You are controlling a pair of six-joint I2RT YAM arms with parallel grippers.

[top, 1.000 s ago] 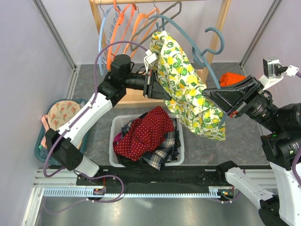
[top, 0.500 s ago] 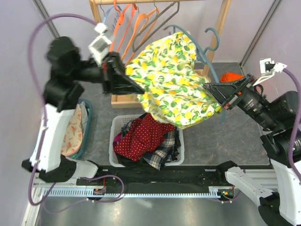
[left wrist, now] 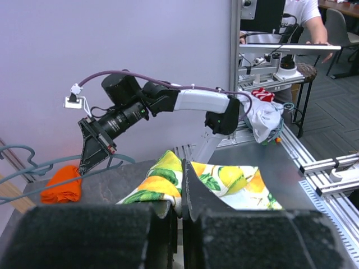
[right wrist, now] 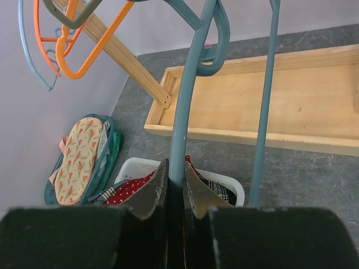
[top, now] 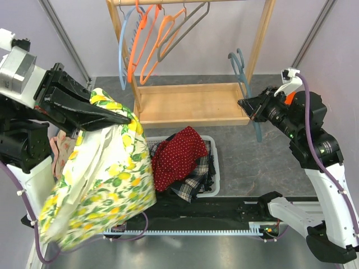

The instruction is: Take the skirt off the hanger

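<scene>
Top external view, left side: the left gripper (top: 120,117) is clamped on an edge of the skirt (top: 106,185), a lemon-print garment hanging from it toward the near left corner. The left wrist view confirms fabric pinched between the fingers. Centre: a white basket (top: 136,162) of clothing sits just right of the hanging cloth. Right side: the right gripper (top: 247,106) is clenched on the teal hanger (right wrist: 180,123), whose long axis runs far to near. Skirt and hanger are well apart, with no cloth on the hanger. Assessment: separation looks complete, and depositing the skirt falls to the left arm, with the basket to its right.
</scene>
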